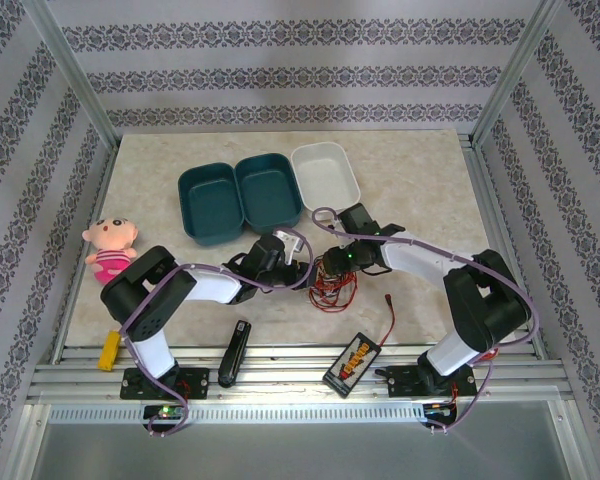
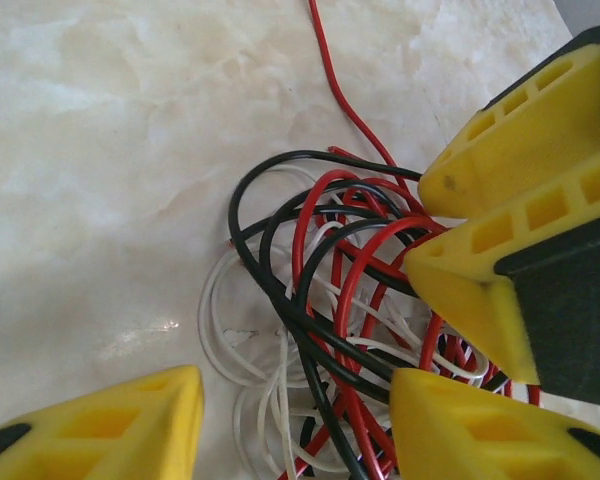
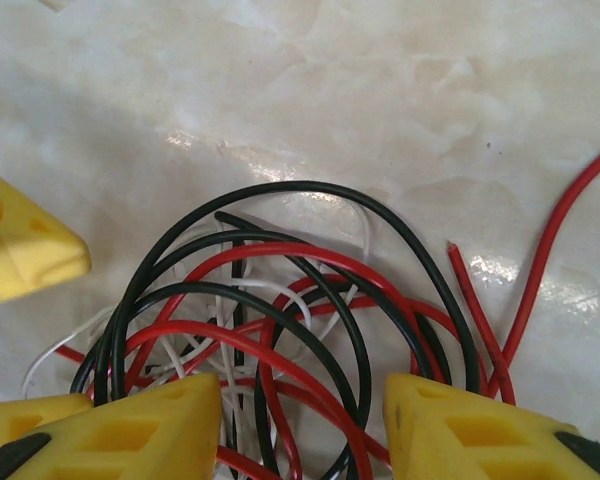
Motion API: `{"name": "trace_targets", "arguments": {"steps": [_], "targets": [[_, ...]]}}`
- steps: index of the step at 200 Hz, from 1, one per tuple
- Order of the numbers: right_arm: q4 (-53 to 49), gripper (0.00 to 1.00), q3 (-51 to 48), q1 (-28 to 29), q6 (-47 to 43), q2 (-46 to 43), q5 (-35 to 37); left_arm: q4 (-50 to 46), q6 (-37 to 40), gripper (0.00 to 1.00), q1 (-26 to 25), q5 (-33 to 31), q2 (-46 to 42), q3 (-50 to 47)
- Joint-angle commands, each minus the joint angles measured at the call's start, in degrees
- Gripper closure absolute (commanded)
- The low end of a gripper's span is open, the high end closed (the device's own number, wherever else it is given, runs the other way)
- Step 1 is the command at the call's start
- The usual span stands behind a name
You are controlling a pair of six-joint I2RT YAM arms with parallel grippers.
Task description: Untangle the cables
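Note:
The red, black and white cables (image 1: 332,287) lie in one tangled heap mid-table, between both grippers. In the left wrist view, black loops (image 2: 236,200) and red loops (image 2: 344,290) cross over white coils (image 2: 212,320). My left gripper (image 2: 295,430) is open, its yellow fingers straddling the heap's near side. The right gripper's fingers (image 2: 520,130) press in from the right. In the right wrist view, my right gripper (image 3: 300,430) is open over black rings (image 3: 310,185), red strands (image 3: 280,250) and white wire (image 3: 60,345). A loose red end (image 3: 470,290) lies on the marble.
Two teal bins (image 1: 212,203) (image 1: 270,190) and a white bin (image 1: 325,172) stand at the back. A plush doll (image 1: 110,245) sits left. Near the front edge lie a black-and-yellow box (image 1: 352,360) with its red lead (image 1: 390,320), a black bar (image 1: 235,352) and a yellow piece (image 1: 108,352).

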Motion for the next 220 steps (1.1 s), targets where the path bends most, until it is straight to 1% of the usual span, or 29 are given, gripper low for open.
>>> {"name": "trace_targets", "arguments": {"steps": [1,16,31,43,55,64,81,96,115,119,128,135,148,159,178,200,210,220], "targets": [[0.57,0.55,1.91,0.33,0.68,1.11,-0.75,3.07,-0.37,0.57,-0.75,0.62,0.25,1.11],[0.35,0.57,2.27,0.4,0.77,1.52,-1.2,3.14,-0.24,0.62,-0.71,0.21,-0.12,0.71],[0.01,0.65,2.39,0.32,1.09,1.53,-0.77,3.07,-0.19,0.67,-0.71,-0.25,-0.57,0.31],[-0.04,0.72,2.31,0.26,1.39,1.27,-0.72,3.15,-0.19,0.68,-0.71,-0.48,-0.71,0.06],[0.14,0.77,2.29,0.24,1.68,0.92,-0.88,3.16,-0.11,0.7,-0.71,-0.42,-0.68,0.07],[0.14,0.85,2.39,0.24,1.91,0.63,-0.82,3.24,-0.1,0.71,-0.71,-0.34,-0.54,0.16],[-0.35,0.96,2.61,0.32,2.64,-0.23,-0.11,3.47,-0.12,0.73,-0.69,-0.13,-0.27,0.25],[-1.45,1.0,2.86,0.24,4.09,-1.76,2.23,2.65,0.45,0.73,-0.7,0.05,-0.14,0.86],[-3.35,1.0,3.29,-0.35,6.41,-4.12,4.57,1.01,1.91,0.73,-0.77,0.06,-0.17,1.76],[-3.62,1.0,3.36,-0.52,6.88,-4.74,4.83,0.8,2.19,0.72,-0.8,-0.04,-0.19,1.86],[-4.55,1.0,3.37,-1.23,8.2,-5.97,5.39,0.45,2.68,0.63,-0.8,-0.06,-0.18,2.11],[-5.24,1.0,3.28,-2.04,9.17,-6.93,5.6,-0.03,3.12,0.58,-0.8,0.04,-0.27,2.42],[-5.9,1.0,2.38,-3.96,10.98,-8.62,4.57,-0.74,3.54,0.51,-0.78,-0.14,-0.44,2.77],[-6.02,1.0,0.97,-6.1,12.55,-10.13,2.87,-1.14,3.76,0.48,-0.8,-0.05,-0.37,3.0],[-7.19,1.0,-1.29,-8.71,14.44,-12.56,1.84,-2.38,3.72,0.48,-0.87,0.72,0.14,3.94],[-9.85,1.0,-2.85,-9.16,15.09,-14.23,3.24,-4.4,3.67,0.48,-0.81,2.31,1.73,5.77],[-10.06,0.97,-3.59,-9.17,15.42,-14.64,3.29,-4.94,3.58,0.5,-0.86,3.2,2.69,6.71],[-9.89,0.94,-4.17,-9.16,15.83,-14.74,3.53,-4.99,3.3,0.54,-0.89,3.96,3.78,7.47]]}}
